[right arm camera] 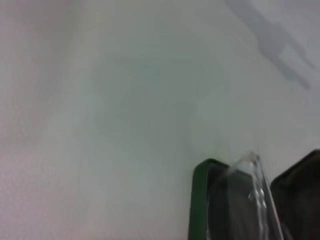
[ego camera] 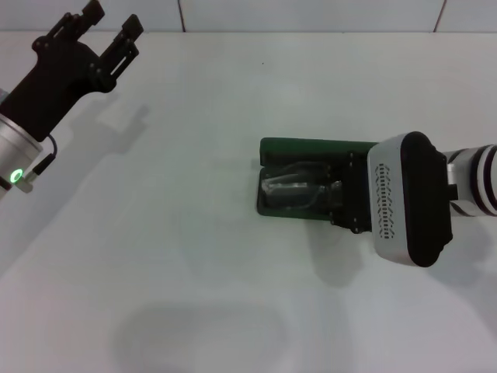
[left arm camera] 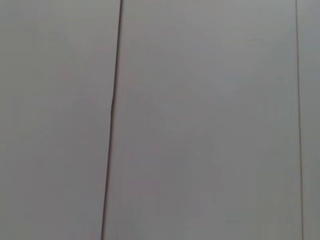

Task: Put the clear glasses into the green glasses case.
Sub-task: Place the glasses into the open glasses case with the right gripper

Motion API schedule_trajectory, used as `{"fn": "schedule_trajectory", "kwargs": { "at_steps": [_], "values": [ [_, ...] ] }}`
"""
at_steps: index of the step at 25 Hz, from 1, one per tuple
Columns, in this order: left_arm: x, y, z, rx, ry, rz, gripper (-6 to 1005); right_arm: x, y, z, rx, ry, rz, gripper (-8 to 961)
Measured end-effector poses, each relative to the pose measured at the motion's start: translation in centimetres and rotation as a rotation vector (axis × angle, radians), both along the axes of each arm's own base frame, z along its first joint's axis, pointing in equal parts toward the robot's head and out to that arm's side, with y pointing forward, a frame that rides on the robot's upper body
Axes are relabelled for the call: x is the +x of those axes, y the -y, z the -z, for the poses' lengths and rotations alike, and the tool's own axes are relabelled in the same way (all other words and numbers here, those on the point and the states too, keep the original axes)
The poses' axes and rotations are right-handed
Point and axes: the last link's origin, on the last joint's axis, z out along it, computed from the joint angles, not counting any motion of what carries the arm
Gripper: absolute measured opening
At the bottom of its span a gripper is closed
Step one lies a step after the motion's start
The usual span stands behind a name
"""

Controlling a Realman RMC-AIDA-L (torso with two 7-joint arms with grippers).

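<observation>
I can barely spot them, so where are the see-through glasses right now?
In the head view, the clear glasses lie inside the open green glasses case, right of the table's centre, with the right gripper directly over them.

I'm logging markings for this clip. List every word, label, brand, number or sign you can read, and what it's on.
No readable text in any view.
Green glasses case: no lettering shows on its visible parts.
Right hand: its white wrist housing carries only a perforated pattern.
Left hand: unmarked; a green light glows on its arm.

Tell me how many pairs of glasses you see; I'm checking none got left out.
1. The clear glasses lie inside the open green case, under the right gripper. Its body could hide another.
</observation>
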Motion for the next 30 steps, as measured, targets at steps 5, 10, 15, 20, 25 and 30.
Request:
{"fn": "schedule_trajectory", "kwargs": {
  "at_steps": [5,10,15,20,25,30],
  "values": [
    [-0.12,0.09,-0.01,0.001,-0.002,-0.003,639,-0.07,0.13,-0.44,-0.018,-0.022,0.04,379],
    [0.07,-0.06,-0.01,0.001,-0.004,0.004,638,0.17,0.19,-0.67,-0.025,-0.023,0.062,496],
    [-0.06,0.02,-0.06,0.002,-0.003,0.0,638,-0.07,0.22,-0.75,-0.028,-0.04,0.066,510],
    [0.09,-0.08,-0.07,0.003,-0.004,0.005,638,-0.19,0.13,-0.97,-0.025,-0.048,0.068,506],
    [0.06,-0.06,-0.06,0.003,-0.005,0.005,639,-0.08,0.12,-0.97,-0.025,-0.045,0.07,503],
    [-0.01,0.0,-0.06,0.003,-0.005,0.003,639,0.11,0.11,-0.95,-0.024,-0.041,0.079,499]
  ]
}}
